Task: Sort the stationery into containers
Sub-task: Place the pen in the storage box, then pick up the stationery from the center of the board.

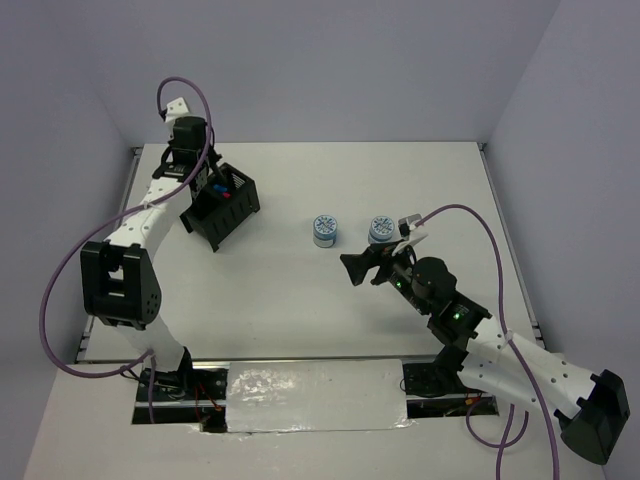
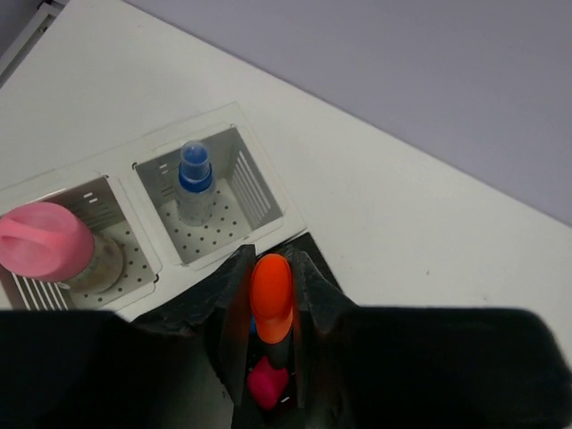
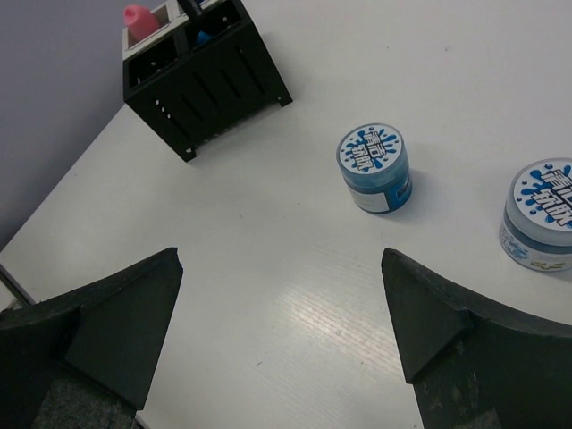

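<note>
- Left gripper (image 2: 269, 266): fingers clamped on the orange-capped marker (image 2: 271, 299), which is held upright over the black mesh organiser (image 1: 228, 216).
- Black mesh organiser: stands toward the far left of the table (image 1: 300, 310), beneath the left gripper.
- Pink cap (image 2: 266, 385): directly below the orange one, down in a dark compartment. The body under it is hidden.
- Right-hand grey cup (image 2: 256, 184): square with perforated walls. It holds the clear bottle with a blue cap (image 2: 195, 179), standing upright.
- Left-hand grey cup (image 2: 100, 202): just beside the first. It holds a clear bottle with a wide pink cap (image 2: 43, 241).
- Right gripper (image 3: 281, 299): jaws spread wide with nothing between them, poised above bare table.
- First tin (image 3: 374, 166): round, blue-and-white patterned lid up, on the table well apart from the organiser.
- Second tin (image 3: 542, 213): same pattern, to the right of the first and not touching it. In the top view it sits just beyond the right gripper.
</note>
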Robot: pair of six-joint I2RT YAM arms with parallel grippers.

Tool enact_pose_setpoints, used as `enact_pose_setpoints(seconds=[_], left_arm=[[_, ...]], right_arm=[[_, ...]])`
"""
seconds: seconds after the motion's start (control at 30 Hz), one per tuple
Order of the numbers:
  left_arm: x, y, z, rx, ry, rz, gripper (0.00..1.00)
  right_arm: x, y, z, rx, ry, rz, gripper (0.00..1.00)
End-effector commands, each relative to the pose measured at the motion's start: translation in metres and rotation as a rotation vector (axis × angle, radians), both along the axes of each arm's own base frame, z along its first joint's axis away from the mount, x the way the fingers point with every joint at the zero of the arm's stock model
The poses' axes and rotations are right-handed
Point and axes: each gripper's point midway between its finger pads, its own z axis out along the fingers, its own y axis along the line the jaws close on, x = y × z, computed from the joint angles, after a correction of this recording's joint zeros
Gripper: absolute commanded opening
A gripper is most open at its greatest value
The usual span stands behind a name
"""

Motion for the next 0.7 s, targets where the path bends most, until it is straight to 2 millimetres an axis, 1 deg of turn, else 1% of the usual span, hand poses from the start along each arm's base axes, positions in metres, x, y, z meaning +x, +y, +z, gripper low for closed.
enact_pose_setpoints(seconds=[0.0, 0.07, 0.1, 0.13, 0.17, 0.2, 0.27, 0.3, 0.33, 0.37, 0.4, 0.43, 0.47, 0.5, 0.53, 0.57, 0.6, 0.63, 0.67], left_arm=[[0.004, 0.002, 0.021, 0.011, -0.113, -0.013, 0.34], [0.006, -0.003, 0.016, -0.004, -0.117, -0.032, 0.40], [0.007, -0.005, 0.009, -0.011, -0.103, -0.042, 0.44], [0.007, -0.006, 0.006, -0.015, -0.097, -0.042, 0.48], [0.007, -0.007, 0.004, -0.021, -0.094, -0.045, 0.55], [0.007, -0.007, 0.001, -0.023, -0.090, -0.044, 0.71], [0.006, -0.006, -0.004, -0.029, -0.070, -0.036, 0.85], [0.004, -0.006, -0.002, -0.038, -0.069, -0.032, 0.93], [0.001, -0.005, 0.004, -0.044, -0.079, -0.024, 0.95], [-0.005, -0.004, 0.002, -0.060, -0.061, -0.011, 0.99], [-0.012, -0.003, 0.015, -0.075, -0.076, -0.001, 0.99], [-0.017, -0.003, 0.017, -0.088, -0.066, 0.007, 0.99], [-0.027, -0.005, 0.016, -0.118, -0.025, 0.016, 0.99], [-0.038, -0.006, 0.028, -0.138, -0.026, 0.008, 0.99], [-0.047, -0.020, 0.022, -0.178, 0.010, -0.055, 0.99], [-0.057, -0.032, 0.036, -0.199, -0.022, -0.113, 0.99], [-0.062, -0.044, 0.038, -0.213, -0.030, -0.167, 0.99], [-0.069, -0.059, 0.033, -0.202, -0.028, -0.242, 0.99], [-0.080, -0.086, 0.040, -0.185, -0.035, -0.315, 0.99]], right_arm=[[0.001, 0.001, 0.006, 0.000, -0.022, 0.008, 1.00], [0.001, 0.001, 0.007, 0.000, -0.022, 0.008, 1.00], [0.001, 0.001, 0.008, 0.002, -0.024, 0.008, 1.00], [0.001, 0.001, 0.007, 0.001, -0.023, 0.007, 1.00], [0.002, 0.000, 0.007, 0.000, -0.022, 0.004, 1.00], [0.003, 0.001, 0.006, -0.002, -0.020, 0.002, 1.00], [0.007, 0.000, 0.000, -0.018, -0.002, -0.016, 1.00], [0.010, -0.001, 0.001, -0.013, 0.010, -0.031, 1.00], [0.016, -0.002, -0.013, -0.051, 0.060, -0.052, 1.00], [0.021, -0.001, -0.008, -0.054, 0.073, -0.059, 1.00], [0.026, 0.001, -0.028, -0.111, 0.137, -0.065, 1.00], [0.030, 0.001, -0.034, -0.135, 0.164, -0.073, 1.00], [0.037, 0.002, -0.027, -0.134, 0.172, -0.096, 1.00], [0.039, 0.001, -0.044, -0.179, 0.223, -0.115, 1.00], [0.044, -0.003, -0.046, -0.188, 0.234, -0.150, 1.00], [0.045, -0.005, -0.049, -0.175, 0.252, -0.177, 1.00], [0.045, -0.007, -0.049, -0.159, 0.257, -0.196, 1.00], [0.046, -0.014, -0.054, -0.134, 0.275, -0.241, 1.00], [0.045, -0.018, -0.054, -0.119, 0.278, -0.263, 1.00]])
